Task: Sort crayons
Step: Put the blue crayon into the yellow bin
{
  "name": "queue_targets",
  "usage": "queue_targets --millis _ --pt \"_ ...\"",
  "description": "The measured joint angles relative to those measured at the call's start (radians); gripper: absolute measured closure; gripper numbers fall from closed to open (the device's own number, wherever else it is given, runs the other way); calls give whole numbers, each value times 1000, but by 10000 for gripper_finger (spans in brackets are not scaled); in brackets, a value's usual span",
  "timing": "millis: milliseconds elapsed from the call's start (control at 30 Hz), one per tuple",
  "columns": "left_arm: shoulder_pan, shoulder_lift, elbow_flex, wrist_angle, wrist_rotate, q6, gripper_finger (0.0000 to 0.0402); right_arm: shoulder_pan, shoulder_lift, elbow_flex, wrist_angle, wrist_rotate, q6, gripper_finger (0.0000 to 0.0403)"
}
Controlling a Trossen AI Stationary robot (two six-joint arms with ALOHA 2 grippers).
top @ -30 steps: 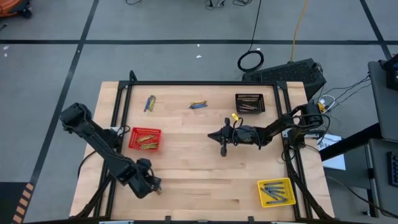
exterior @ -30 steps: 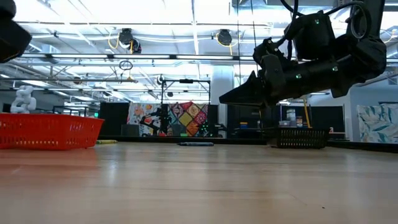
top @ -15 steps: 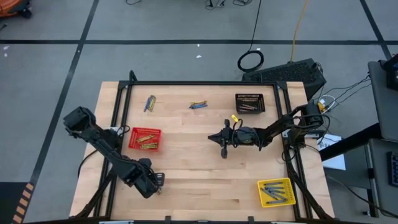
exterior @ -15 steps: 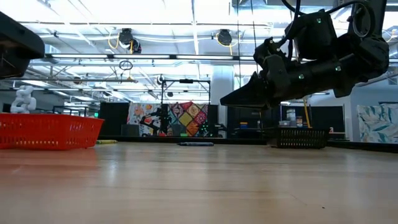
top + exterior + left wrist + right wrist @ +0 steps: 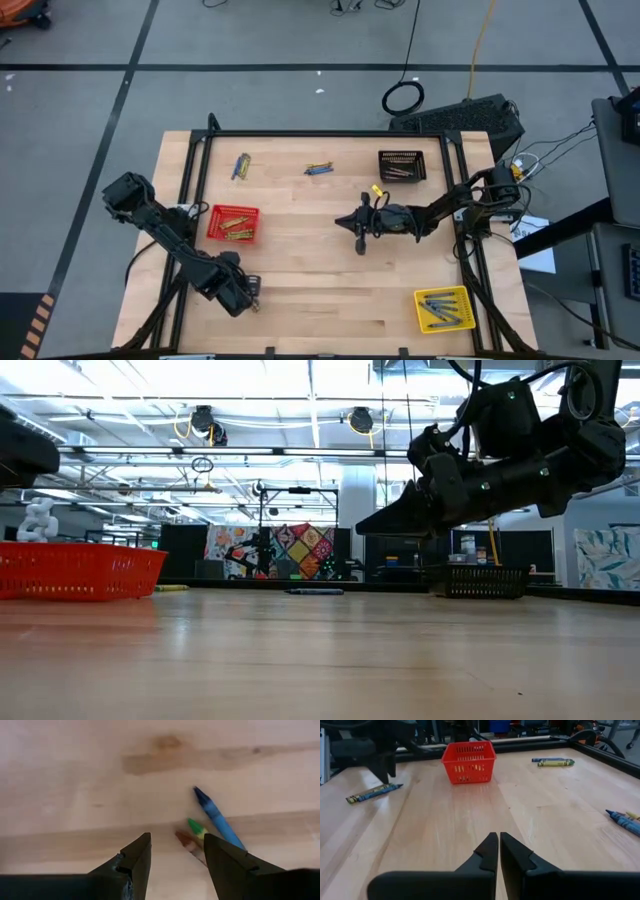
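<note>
High view: I see the left gripper (image 5: 252,297) low near the table's (image 5: 320,300) front-left edge, over a few crayons I can barely make out. The right gripper (image 5: 350,222) hangs mid-table with open wood all round it. I count three baskets: red basket (image 5: 233,223), black basket (image 5: 401,165), yellow basket (image 5: 444,309), each with crayons inside. Two loose crayon clusters (image 5: 241,165) (image 5: 319,168) lie near the far edge.

Low view: I see the right arm well above the wood; the red basket is cut off at the picture's edge.

Left wrist view: My fingers (image 5: 137,855) stand apart, holding nothing; three crayons, blue crayon (image 5: 216,816), green crayon (image 5: 197,827), brown crayon (image 5: 189,843), the brown partly hidden by one finger.

Right wrist view: My fingers (image 5: 489,851) are pressed together, empty; loose crayons lie far left, far right and behind.
</note>
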Motion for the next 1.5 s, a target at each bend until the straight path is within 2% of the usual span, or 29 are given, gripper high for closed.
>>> queue_targets --millis 400,533,800,900,967,1100,1233,1333,1500 --pt "-4 -22 4 -99 55 74 226 5 0 0 -16 0 0 397" --pt "-10 -28 27 -74 33 165 226 5 0 0 -16 0 0 397" --pt "16 -28 27 -35 -20 176 226 7 -12 -1 -68 1 0 397" --pt "26 -28 27 -32 -65 187 226 8 -102 -6 -223 2 6 397" --pt "33 -28 27 -33 -92 215 226 12 -196 -6 -390 4 8 397" --pt "56 -28 27 -46 -115 279 226 38 -363 -6 -606 13 7 397" --pt "77 -28 27 -49 -194 340 226 72 -507 -6 -749 143 8 397" --pt "101 -28 27 -13 -259 418 226 87 -593 -6 -782 241 15 397" --pt "156 -28 27 60 -396 618 226 81 -656 -6 -737 240 29 397"
